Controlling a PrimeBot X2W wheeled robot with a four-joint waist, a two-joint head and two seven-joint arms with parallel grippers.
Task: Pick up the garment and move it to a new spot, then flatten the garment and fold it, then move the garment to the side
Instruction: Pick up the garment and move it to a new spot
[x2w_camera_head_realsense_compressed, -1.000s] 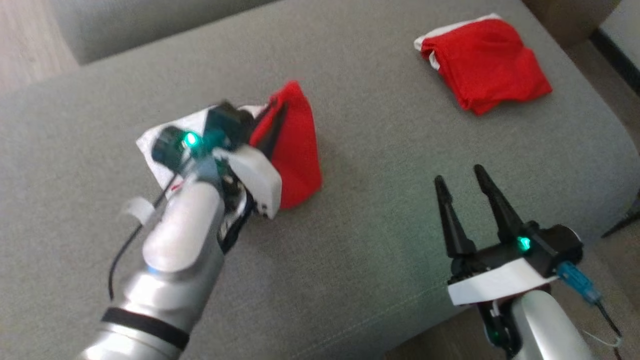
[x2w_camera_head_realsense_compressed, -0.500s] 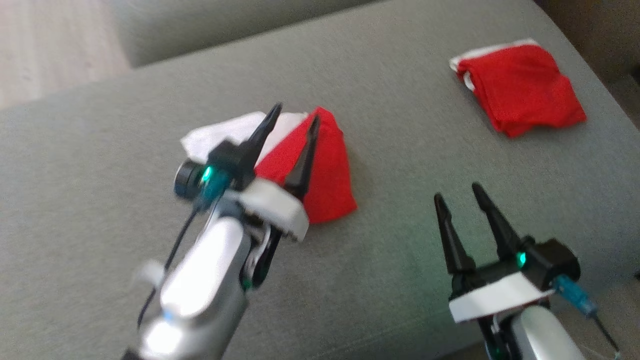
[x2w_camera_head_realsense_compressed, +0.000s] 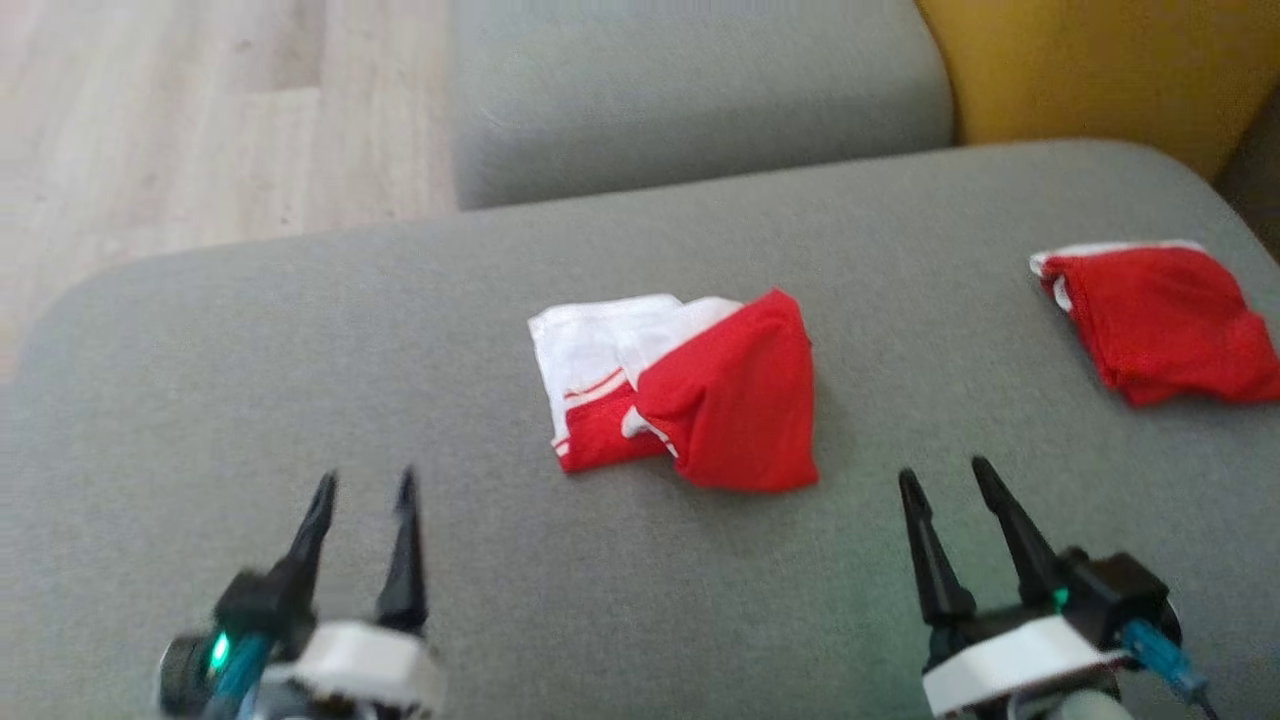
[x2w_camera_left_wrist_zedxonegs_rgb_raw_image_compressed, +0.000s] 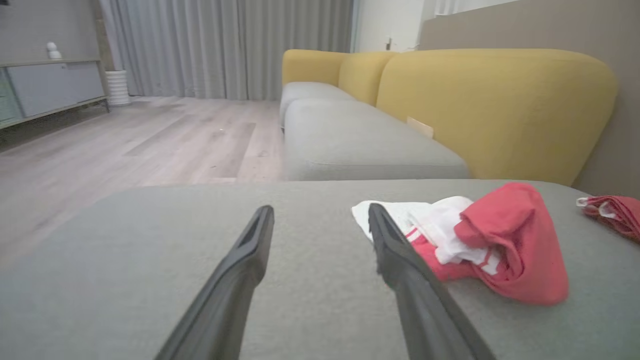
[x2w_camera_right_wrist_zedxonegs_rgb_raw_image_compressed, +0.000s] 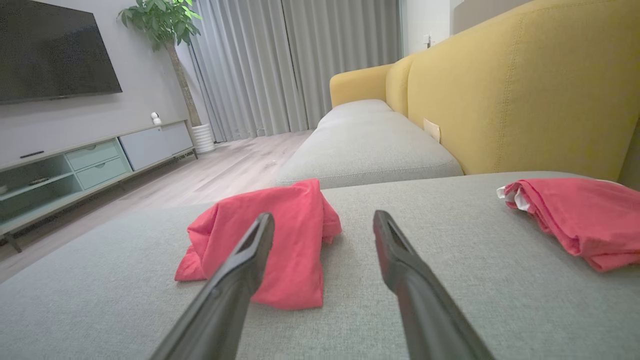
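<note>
The left dark two-fingered gripper is hovering open-jawed and empty, near the front left of the loosely folded red-and-white fabric garment. The right dark gripper, likewise released, is hovering at its front right. The garment is lying on the grey woven sofa seat. Well to its right a folded red cloth is resting. Behind it a pale backrest tag is showing, too small to read.

The left end effector and right end effector each have two long, tapering black fingers on a black base banded by a white shell. A green light glows on the left base. The right base has a smaller one beside a teal plug with a thin dark cable.
</note>
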